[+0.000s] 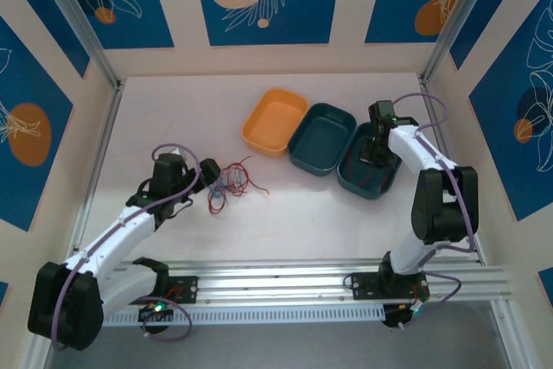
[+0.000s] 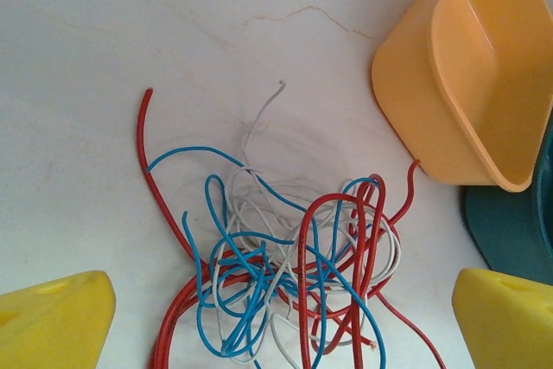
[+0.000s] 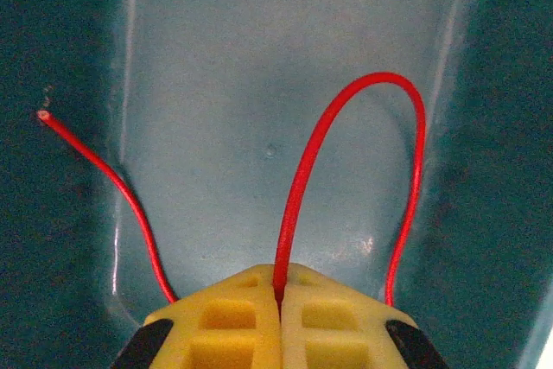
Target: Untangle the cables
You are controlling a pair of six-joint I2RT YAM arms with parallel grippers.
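Observation:
A tangle of red, blue and whitish cables (image 1: 226,182) lies on the white table, left of centre. In the left wrist view the cables (image 2: 294,265) are knotted between my wide-apart yellow fingertips. My left gripper (image 1: 207,181) stands open just left of the tangle, with nothing pinched. My right gripper (image 1: 373,157) is down inside the right-hand dark teal tray (image 1: 346,179). There its yellow fingers (image 3: 233,317) are shut on one red cable (image 3: 354,118), which loops up over the tray floor; its free end (image 3: 43,116) lies at the left.
An orange tray (image 1: 275,120) and a second dark teal tray (image 1: 321,137) stand side by side at mid-table, left of the tray under my right gripper. The orange tray (image 2: 467,66) is close to the tangle's upper right. Enclosure walls ring the table.

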